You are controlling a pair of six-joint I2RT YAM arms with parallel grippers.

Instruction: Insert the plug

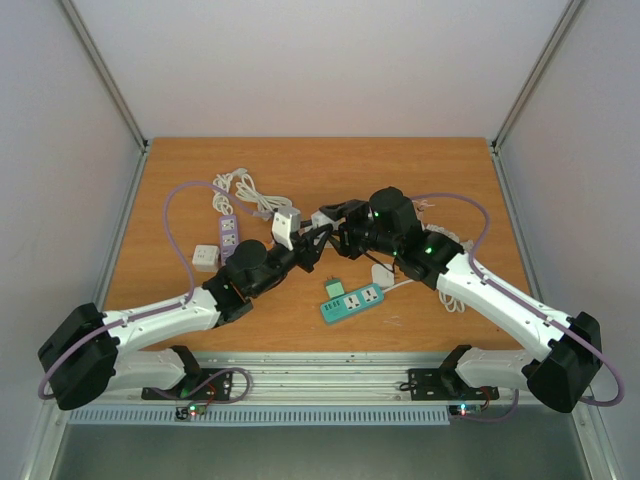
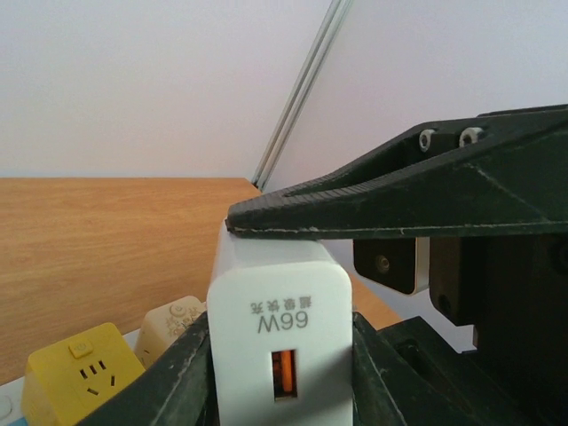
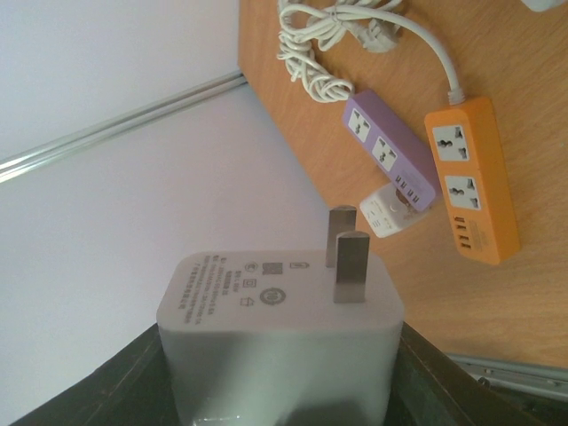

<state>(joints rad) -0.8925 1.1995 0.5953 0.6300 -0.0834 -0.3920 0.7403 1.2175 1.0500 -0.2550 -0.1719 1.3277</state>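
Note:
The plug [image 2: 277, 311] is a white charger block marked 66W. It hangs above the table between both grippers. In the left wrist view its USB end faces the camera. My left gripper [image 2: 282, 377] is shut on its two sides, and a black finger [image 2: 399, 191] of the right gripper lies across its top. In the right wrist view the plug [image 3: 275, 311] shows its two metal prongs, with my right gripper [image 3: 282, 390] opening around it from the opposite end. From above, the left gripper [image 1: 305, 246] and right gripper [image 1: 330, 224] meet mid-table.
A green power strip [image 1: 352, 300] lies in front of the grippers. A purple strip [image 1: 228, 236], a white cube adapter [image 1: 205, 257] and a coiled white cable [image 1: 245, 188] lie to the left. The right wrist view also shows an orange strip [image 3: 470, 177]. A yellow socket cube [image 2: 80, 364] sits below the left gripper.

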